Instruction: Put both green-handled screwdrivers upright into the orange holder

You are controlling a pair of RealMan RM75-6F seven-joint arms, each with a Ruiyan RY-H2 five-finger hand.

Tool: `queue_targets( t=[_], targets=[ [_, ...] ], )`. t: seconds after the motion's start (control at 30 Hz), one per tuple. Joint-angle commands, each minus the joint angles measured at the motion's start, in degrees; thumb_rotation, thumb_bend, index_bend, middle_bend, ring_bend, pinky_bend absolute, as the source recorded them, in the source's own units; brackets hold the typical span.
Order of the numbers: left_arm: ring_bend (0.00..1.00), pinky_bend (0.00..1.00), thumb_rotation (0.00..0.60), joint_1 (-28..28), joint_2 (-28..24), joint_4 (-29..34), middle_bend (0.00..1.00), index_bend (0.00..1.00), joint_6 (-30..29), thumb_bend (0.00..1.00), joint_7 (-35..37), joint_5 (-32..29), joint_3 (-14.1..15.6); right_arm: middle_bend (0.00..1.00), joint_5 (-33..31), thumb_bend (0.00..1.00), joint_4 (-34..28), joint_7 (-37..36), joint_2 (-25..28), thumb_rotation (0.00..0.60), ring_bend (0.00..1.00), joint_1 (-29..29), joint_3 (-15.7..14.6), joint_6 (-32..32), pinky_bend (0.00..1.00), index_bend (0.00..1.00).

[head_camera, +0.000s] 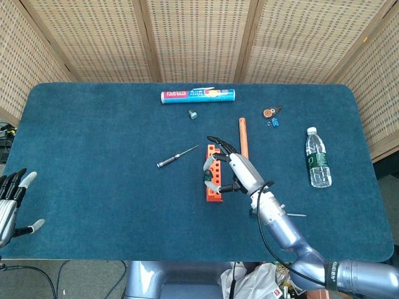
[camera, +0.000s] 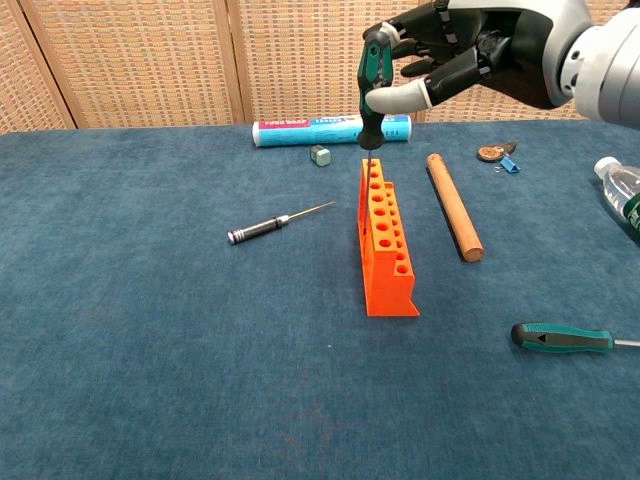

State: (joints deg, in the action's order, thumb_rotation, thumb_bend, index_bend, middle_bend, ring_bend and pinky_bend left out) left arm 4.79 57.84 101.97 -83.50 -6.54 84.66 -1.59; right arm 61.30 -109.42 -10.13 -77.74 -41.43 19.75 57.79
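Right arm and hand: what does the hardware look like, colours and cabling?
The right hand has black fingers with pale grey-white tips and a silver-grey back. Its forearm is metallic silver-blue, with a thin black cable looping alongside and a black band with small white lettering near the elbow. The left hand matches: black fingers, pale tips.

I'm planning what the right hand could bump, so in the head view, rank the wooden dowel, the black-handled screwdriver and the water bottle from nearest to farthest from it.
From the right hand:
1. Wooden dowel, just beyond the hand, slightly to its right.
2. Black-handled screwdriver, out to its left on the cloth.
3. Water bottle, far to its right near the table edge.
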Motion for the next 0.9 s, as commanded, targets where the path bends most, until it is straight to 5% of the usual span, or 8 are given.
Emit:
queue_targets(
  t=[0.03, 0.9],
  targets=[
    [0.00, 0.00, 0.600, 0.0, 0.0, 0.0, 0.00, 0.00, 0.0, 0.00, 0.0, 0.0, 0.0, 0.04, -0.1, 0.38, -0.1, 0.1, 0.1, 0.600, 0.00, 0.0, 0.0, -0.1, 0.00, 0.62],
    [0.00, 0.00, 0.600, 0.1, 0.3, 0.0, 0.00, 0.00, 0.1, 0.00, -0.8, 0.2, 0.3, 0.06, 0.9, 0.38, -1.1, -1.2, 2.4, 0.600, 0.00, 1.2, -0.2, -0.6, 0.00, 0.63]
  ],
)
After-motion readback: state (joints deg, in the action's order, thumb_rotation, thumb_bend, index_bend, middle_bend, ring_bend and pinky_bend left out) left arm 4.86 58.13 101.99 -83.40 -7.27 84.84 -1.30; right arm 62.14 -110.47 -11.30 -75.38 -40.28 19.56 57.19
